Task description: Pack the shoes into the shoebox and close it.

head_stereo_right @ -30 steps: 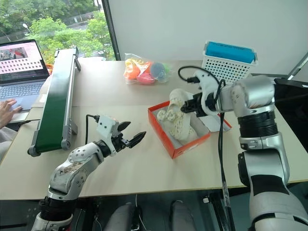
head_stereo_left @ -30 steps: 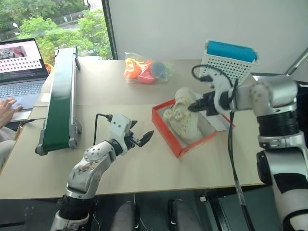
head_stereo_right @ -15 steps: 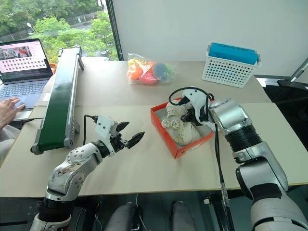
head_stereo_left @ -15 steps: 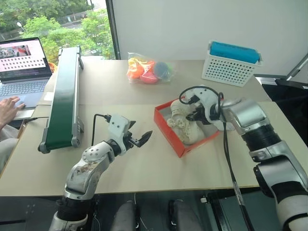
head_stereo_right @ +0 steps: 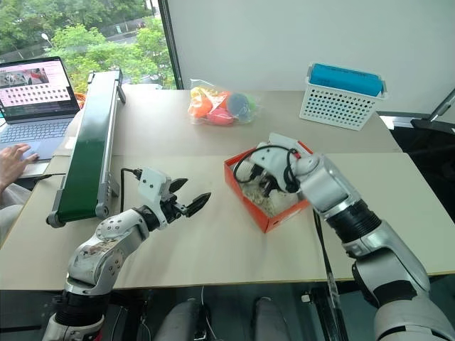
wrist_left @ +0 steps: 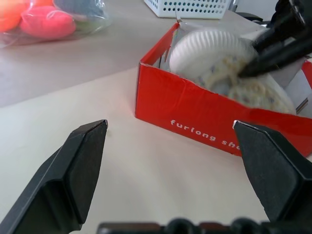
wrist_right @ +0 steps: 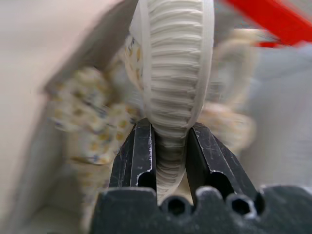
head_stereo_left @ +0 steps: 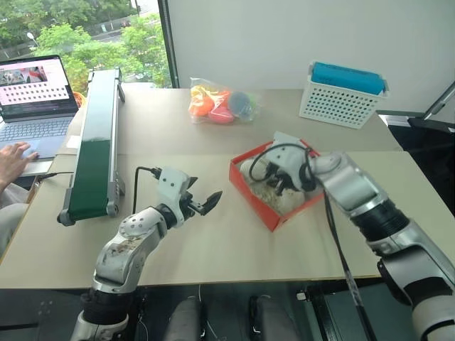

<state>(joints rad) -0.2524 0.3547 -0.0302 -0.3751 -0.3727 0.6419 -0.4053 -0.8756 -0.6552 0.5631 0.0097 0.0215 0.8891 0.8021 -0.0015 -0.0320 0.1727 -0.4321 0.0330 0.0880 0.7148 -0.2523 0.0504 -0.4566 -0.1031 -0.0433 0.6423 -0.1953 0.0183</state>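
Left eye view, L to R: laptop [head_stereo_left: 32, 96] w/ a person's hand [head_stereo_left: 13, 160] on its deck at the far left edge, screen showing a grid of small thumbnails, text too small to read. Next, a long green conveyor [head_stereo_left: 96, 138] running front-to-back on the beige table [head_stereo_left: 213, 241]. Window behind it, trees outside; plain white wall beyond the table.

Left gripper [head_stereo_left: 206, 202] hangs over bare table, pointing toward the box, fingers spread wide, nothing between them.

Centre-back: clear bag [head_stereo_left: 220, 103] holding orange, pink and blue toys.

Right of centre: red shoebox [head_stereo_left: 250, 192], lid open, angled on the table. Inside, cream shoes [head_stereo_left: 274, 195] on white tissue lining. Left wrist view shows white lettering on the box side [wrist_left: 204, 138], "furlong" readable, the rest cut off by a finger.

Right gripper [head_stereo_right: 266, 186] reaches down into the box; right wrist view shows its fingers [wrist_right: 144, 156] pinching the ribbed sole of one shoe [wrist_right: 173, 63], sole edge-on, 2nd shoe beside it, blurred.

Far right back: white perforated basket [head_stereo_left: 341, 103] w/ blue top, contents hidden.
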